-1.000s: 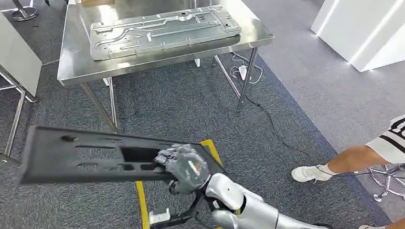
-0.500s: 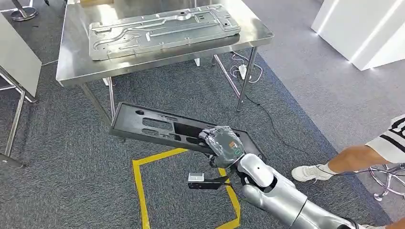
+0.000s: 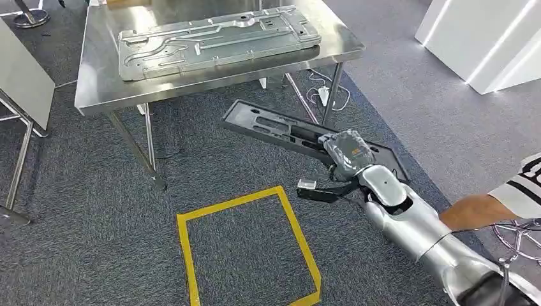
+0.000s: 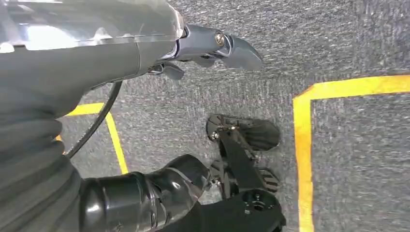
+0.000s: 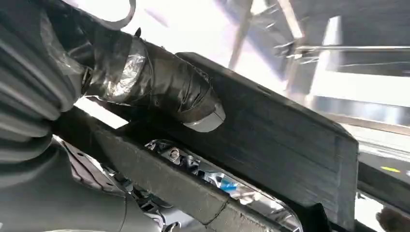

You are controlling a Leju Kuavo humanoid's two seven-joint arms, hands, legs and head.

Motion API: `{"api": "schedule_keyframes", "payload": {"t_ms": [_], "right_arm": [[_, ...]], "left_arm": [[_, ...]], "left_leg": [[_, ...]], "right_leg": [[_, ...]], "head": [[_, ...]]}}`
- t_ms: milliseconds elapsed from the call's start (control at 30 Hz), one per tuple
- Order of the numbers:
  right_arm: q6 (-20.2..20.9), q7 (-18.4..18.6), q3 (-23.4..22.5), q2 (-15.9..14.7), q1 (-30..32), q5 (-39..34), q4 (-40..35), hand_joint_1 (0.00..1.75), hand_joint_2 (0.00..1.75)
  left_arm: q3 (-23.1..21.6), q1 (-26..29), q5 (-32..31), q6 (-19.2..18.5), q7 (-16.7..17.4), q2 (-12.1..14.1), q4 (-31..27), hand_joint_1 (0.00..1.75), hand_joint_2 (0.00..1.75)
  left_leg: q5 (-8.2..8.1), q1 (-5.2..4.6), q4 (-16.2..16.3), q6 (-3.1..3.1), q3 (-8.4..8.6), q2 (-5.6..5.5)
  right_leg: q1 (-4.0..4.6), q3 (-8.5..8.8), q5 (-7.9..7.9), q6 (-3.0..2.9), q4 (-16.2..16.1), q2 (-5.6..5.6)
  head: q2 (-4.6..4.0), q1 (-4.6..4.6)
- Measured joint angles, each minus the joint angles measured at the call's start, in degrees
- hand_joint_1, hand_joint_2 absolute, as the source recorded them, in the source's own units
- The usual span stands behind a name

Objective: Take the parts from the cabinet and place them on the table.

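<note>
- Head view, centre right of frame: right hand (image 3: 345,153) grips long black plastic panel (image 3: 281,131), fingers wrapped around its edge, held above grey carpet (image 3: 242,153) beside steel table (image 3: 96,83).
- Left hand (image 4: 212,46): fingers apart, holding nothing.

Grey carpet floor (image 3: 242,146) w/ yellow tape square (image 3: 245,252) marked on it. Beyond the square: steel table (image 3: 96,83); white cabinet (image 3: 485,38) to table's right.

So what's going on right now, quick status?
Right hand grips the black plastic panel, carried in the air beside the steel table. Left hand holds nothing. Silver metal panel already on the table. Person's leg near the right arm.
</note>
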Motion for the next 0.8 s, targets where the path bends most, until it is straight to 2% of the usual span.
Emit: {"api": "schedule_keyframes", "payload": {"t_ms": [133, 267, 367, 500, 667, 800], "right_arm": [[0.8, 2.8, 2.6, 2.2, -10.7, 7.7, 10.9, 1.75, 1.75], [-0.3, 2.9, 7.3, 7.8, -22.9, 13.2, 24.3, 1.75, 1.75], [-1.8, 2.9, 9.5, 12.8, -27.6, 14.9, 30.4, 1.75, 1.75], [-1.3, 0.2, 11.6, 18.5, -30.3, 16.4, 33.7, 1.75, 1.75], [0.1, -2.7, 15.7, 26.1, -30.8, 17.7, 35.0, 1.75, 1.75], [1.0, -5.2, 19.6, 30.5, -30.1, 17.6, 34.6, 1.75, 1.75]], "left_arm": [[0.0, -0.5, -1.4, 0.1, 0.7, 0.0, 0.0, 0.00, 1.75], [0.0, -1.1, -2.1, -0.3, 1.4, -0.1, 0.0, 0.00, 1.75], [0.0, -1.1, -2.6, -0.4, 2.0, -0.1, 0.0, 0.00, 1.75], [0.0, -1.2, -2.9, -0.3, 2.9, -0.1, 0.0, 0.00, 1.75], [0.1, -1.3, -3.5, 0.3, 4.0, -0.1, 0.0, 0.00, 1.75], [0.5, -1.2, -3.6, 0.9, 4.9, -0.1, 0.0, 0.00, 1.75]], "left_leg": [[0.09, 0.00, 0.0, 0.02, -0.02, -0.03], [0.23, 0.05, -0.1, -0.11, 0.06, -0.02], [0.23, 0.06, -0.2, -0.12, 0.18, -0.01], [0.23, 0.08, -0.4, -0.13, 0.22, -0.03], [0.26, 0.11, -0.5, -0.22, 0.28, -0.03], [0.25, 0.11, -0.5, -0.25, 0.29, -0.02]], "right_leg": [[0.00, -0.05, 0.02, 0.02, 0.0, -0.04], [0.04, -0.08, 0.05, -0.03, 0.1, 0.00], [0.05, -0.09, 0.05, -0.04, 0.1, 0.07], [0.07, -0.11, -0.01, -0.12, 0.1, 0.05], [0.11, -0.11, -0.10, -0.26, 0.1, 0.05], [0.14, -0.12, -0.11, -0.28, 0.1, 0.05]], "head": [[0.00, 0.00], [0.00, 0.02], [0.00, 0.00], [0.00, 0.00], [0.00, 0.02], [0.00, 0.02]]}}
